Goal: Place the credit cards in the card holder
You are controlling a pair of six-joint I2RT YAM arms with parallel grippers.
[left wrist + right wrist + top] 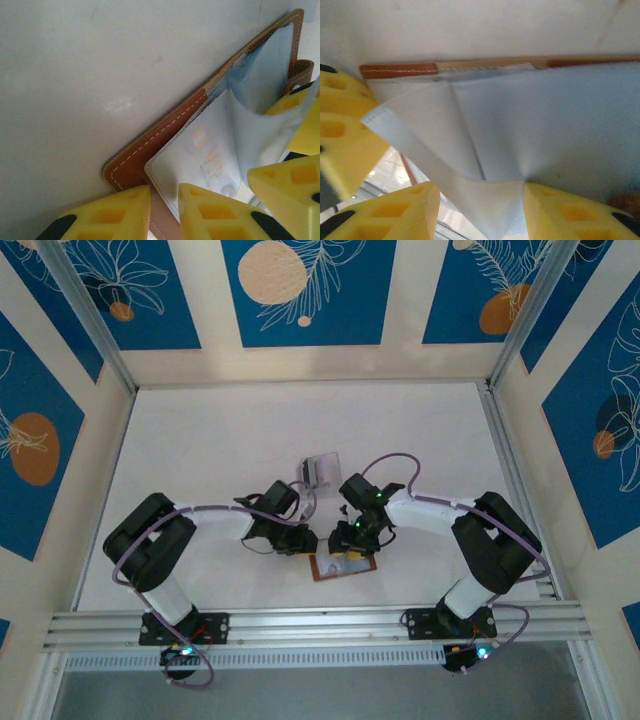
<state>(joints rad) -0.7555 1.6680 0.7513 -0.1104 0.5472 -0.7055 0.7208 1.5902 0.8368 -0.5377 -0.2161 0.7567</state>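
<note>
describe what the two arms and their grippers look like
Both arms, left arm and right arm, have black joints with white link sections, a thin purple-grey cable looping along each, and small green lights. The left gripper and right gripper have bright yellow fingers with square moulded recesses and black patches.

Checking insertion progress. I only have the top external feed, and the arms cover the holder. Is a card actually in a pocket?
Observer: Partly. The left wrist view shows a pale card with faint lettering, partway inside a bluish pocket of the open card holder.
Operator: What's holding the pocket open?
Observer: The right end effector. In the right wrist view it has the pocket fabric between its open fingers and lifts it off the holder.
Operator: Is the left end effector gripping the card?
Observer: Cannot tell. Its fingers straddle the card's near corner at the holder's stitched edge.
</note>
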